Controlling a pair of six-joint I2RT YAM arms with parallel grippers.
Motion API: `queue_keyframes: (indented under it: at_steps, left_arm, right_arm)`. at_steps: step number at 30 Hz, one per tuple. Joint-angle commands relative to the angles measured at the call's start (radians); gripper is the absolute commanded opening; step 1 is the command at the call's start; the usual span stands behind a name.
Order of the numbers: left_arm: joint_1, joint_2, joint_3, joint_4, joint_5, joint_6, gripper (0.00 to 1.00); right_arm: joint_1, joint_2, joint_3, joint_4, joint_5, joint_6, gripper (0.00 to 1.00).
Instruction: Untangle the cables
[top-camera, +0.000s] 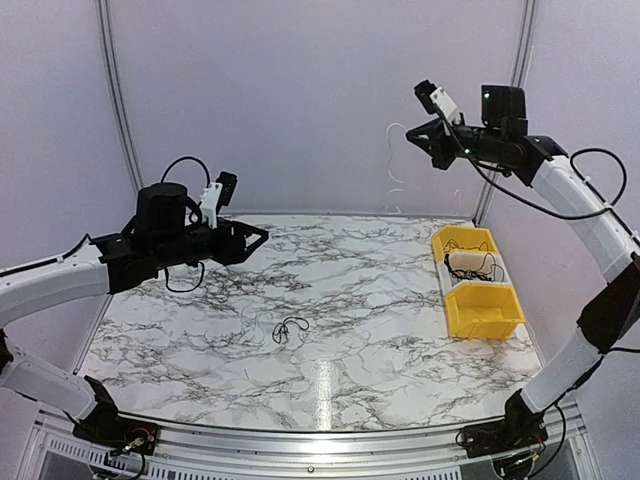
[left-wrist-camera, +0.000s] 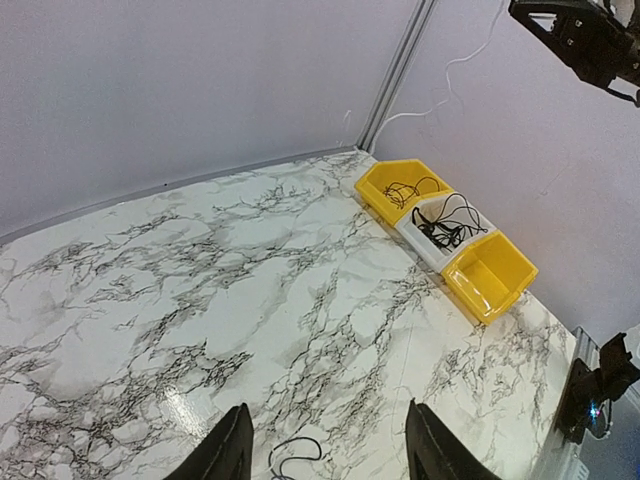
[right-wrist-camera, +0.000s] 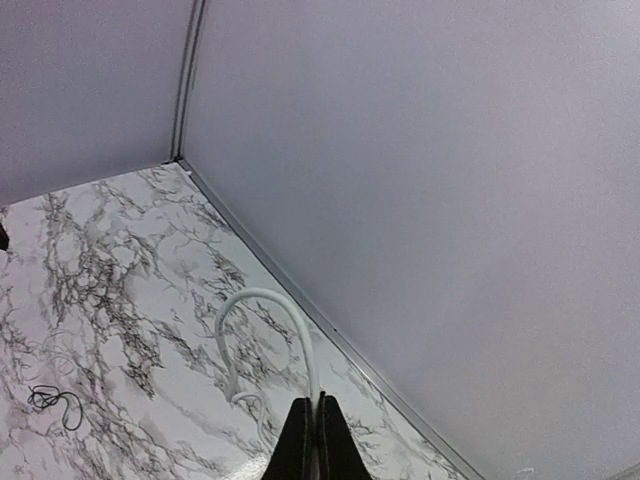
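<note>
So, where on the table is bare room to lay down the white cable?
Free: the table between the black cable loop and the bins, and the near strip before the loop. Crowded: the two far bins, holding cables, and the left side under the open left pincer. The right pincer holds the white cable up high.

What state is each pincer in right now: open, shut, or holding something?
Left pincer: open, holding nothing.
Right pincer: shut on a thin white cable.
</note>
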Motion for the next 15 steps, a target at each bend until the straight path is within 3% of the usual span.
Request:
queue_keyframes:
  at_steps: [1,7,15]
  left_arm:
    - [-0.002,0.017,-0.002,0.025,-0.016,0.004,0.54]
    - [-0.002,0.035,0.001,0.033,-0.039,-0.001,0.54]
    - [-0.002,0.064,0.003,0.053,-0.05,-0.011,0.54]
  right_arm:
    - [-0.118,-0.068,-0.06,0.044,0.029,0.013,0.0]
    - [-0.254,-0.165,-0.139,0.037,0.002,0.024,0.0]
    - [-0.313,-0.333,-0.246,-0.066,0.021,-0.052,0.0]
